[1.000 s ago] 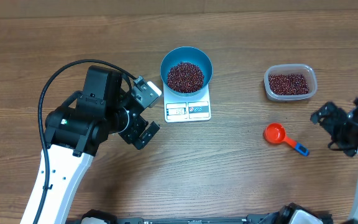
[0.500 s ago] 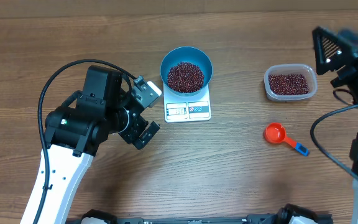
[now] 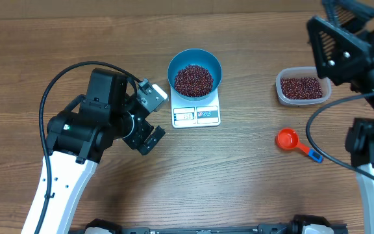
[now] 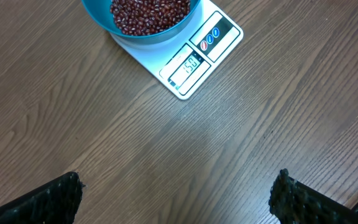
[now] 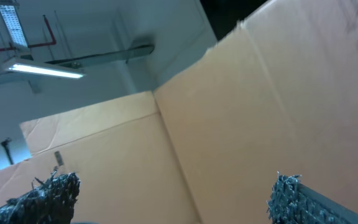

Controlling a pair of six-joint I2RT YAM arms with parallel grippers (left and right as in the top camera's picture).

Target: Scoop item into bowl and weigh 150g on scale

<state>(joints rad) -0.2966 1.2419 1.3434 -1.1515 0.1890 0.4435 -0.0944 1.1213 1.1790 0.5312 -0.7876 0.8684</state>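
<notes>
Beans fill the bowl on the scale at upper centre, and with the left gripper and right gripper both spread wide and empty, neither should nudge the settled reading.

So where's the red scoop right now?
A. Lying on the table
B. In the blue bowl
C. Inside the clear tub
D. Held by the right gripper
A: in the overhead view the scoop lies by itself on the table, just in front of the tub.
</notes>
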